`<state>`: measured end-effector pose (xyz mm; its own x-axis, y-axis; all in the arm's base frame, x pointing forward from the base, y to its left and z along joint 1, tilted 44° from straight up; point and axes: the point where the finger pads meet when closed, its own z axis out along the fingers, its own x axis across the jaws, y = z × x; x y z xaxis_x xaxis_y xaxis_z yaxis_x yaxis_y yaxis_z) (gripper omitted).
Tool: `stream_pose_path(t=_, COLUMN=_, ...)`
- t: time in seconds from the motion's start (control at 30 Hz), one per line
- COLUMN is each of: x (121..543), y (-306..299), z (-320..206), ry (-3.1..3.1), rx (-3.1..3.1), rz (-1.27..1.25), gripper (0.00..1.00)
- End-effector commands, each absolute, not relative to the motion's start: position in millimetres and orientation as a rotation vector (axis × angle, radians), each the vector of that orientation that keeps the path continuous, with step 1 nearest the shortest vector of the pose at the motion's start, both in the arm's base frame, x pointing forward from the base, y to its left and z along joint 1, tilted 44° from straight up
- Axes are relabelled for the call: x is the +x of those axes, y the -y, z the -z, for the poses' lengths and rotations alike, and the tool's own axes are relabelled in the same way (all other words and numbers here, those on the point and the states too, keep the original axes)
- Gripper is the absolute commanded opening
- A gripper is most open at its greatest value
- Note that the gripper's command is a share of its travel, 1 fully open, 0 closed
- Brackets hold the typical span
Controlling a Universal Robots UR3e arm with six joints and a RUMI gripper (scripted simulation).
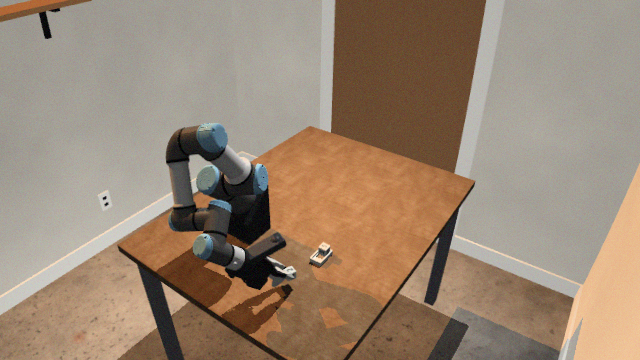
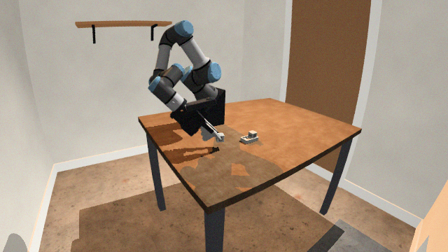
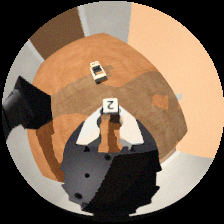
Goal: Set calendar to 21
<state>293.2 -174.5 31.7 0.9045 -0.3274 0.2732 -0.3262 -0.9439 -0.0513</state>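
My gripper (image 1: 289,272) (image 2: 220,137) (image 3: 110,106) is shut on a white number cube (image 3: 110,104) (image 1: 292,271) (image 2: 221,137) and holds it a little above the wooden table (image 1: 360,185) (image 2: 297,129). In the wrist view the cube's face towards the camera shows a 2, seen mirrored or turned. The calendar tray (image 1: 318,258) (image 2: 247,140) (image 3: 101,76) lies on the table a short way beyond the gripper. A second cube (image 1: 324,247) (image 2: 252,133) (image 3: 95,68) sits at one end of the tray; the other end holds nothing. The month's name is too small to read.
The arm's black base block (image 1: 255,215) (image 2: 217,108) stands on the table just behind the gripper. The table's front edge (image 1: 240,330) (image 2: 196,196) is close to the gripper. A wall shelf (image 2: 122,24) hangs high at the back.
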Motion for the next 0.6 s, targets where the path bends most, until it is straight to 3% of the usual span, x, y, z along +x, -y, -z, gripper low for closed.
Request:
stream_pose_path(t=0.0, x=294, y=180, z=-27, ry=-0.524, rx=-3.063, rz=0.442, gripper=0.1)
stream_pose_path(t=0.57, x=293, y=191, z=-15, ry=-0.524, rx=-3.063, rz=0.442, gripper=0.1)
